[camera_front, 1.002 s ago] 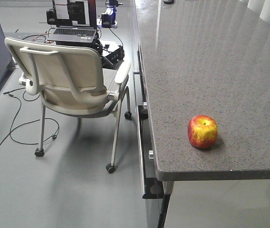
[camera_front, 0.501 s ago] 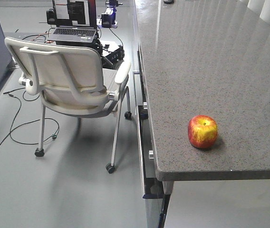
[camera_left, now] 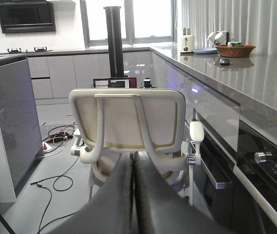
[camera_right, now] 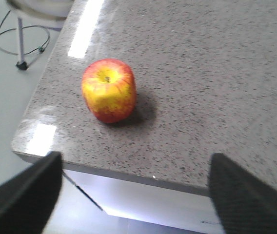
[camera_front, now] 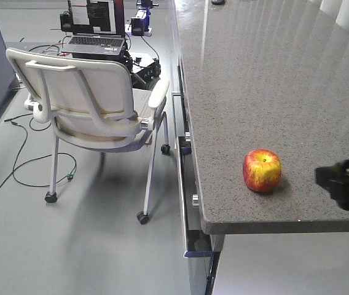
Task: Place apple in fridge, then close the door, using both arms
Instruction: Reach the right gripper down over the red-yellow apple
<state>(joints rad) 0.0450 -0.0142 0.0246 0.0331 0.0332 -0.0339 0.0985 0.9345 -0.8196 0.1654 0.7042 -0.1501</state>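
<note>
Only the right wrist view shows the right gripper spread wide, the apple on the counter ahead, nearer its left jaw. The left wrist view shows the left gripper clenched, facing a chair.

no readable text, laptop screen illegible

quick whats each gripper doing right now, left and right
Left gripper: closed, holding nothing.
Right gripper: open, empty; the apple lies ahead of it, untouched.
</note>
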